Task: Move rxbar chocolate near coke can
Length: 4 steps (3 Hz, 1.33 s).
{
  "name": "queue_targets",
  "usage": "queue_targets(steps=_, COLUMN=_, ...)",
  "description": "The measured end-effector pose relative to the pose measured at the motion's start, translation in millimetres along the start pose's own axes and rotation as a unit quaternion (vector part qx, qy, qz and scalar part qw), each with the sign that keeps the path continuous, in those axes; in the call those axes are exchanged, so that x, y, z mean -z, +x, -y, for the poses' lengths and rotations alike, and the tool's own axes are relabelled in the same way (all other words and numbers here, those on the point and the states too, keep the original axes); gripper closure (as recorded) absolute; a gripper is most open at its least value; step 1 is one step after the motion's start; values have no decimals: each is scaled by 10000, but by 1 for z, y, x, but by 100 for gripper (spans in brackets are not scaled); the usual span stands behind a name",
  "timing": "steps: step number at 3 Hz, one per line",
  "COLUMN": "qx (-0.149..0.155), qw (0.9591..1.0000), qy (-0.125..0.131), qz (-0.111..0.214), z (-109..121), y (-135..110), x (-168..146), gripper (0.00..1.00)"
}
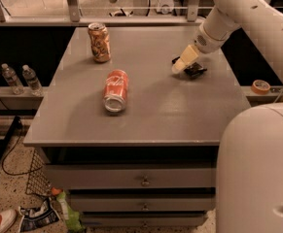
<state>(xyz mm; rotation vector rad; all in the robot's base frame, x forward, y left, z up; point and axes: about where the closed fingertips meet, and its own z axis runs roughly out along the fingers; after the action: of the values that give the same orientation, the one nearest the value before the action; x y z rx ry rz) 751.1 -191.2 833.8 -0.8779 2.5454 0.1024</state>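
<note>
The red coke can [115,90] lies on its side left of the middle of the grey table [146,110], its silver end toward me. The black rxbar chocolate [194,70] lies flat toward the table's right side, partly hidden under the gripper. My gripper [181,65] hangs from the white arm coming in from the upper right, its pale fingers down at the bar's left end, touching or just above it.
A tan-and-orange patterned can [99,42] stands upright at the back left of the table. A roll of tape [260,86] lies on a shelf to the right. Two water bottles [22,79] stand on a shelf to the left. The robot's white body [257,174] fills the lower right.
</note>
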Motion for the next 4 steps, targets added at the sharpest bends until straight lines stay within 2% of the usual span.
queue_targets(steps=1, qx=-31, qw=10000, qy=-26, qz=-45, z=-4, y=-1, x=-5, gripper=18)
queue_targets(steps=4, qx=-60, qw=9999, qy=-105, qz=-73, z=-9, y=-5, x=-5, gripper=88)
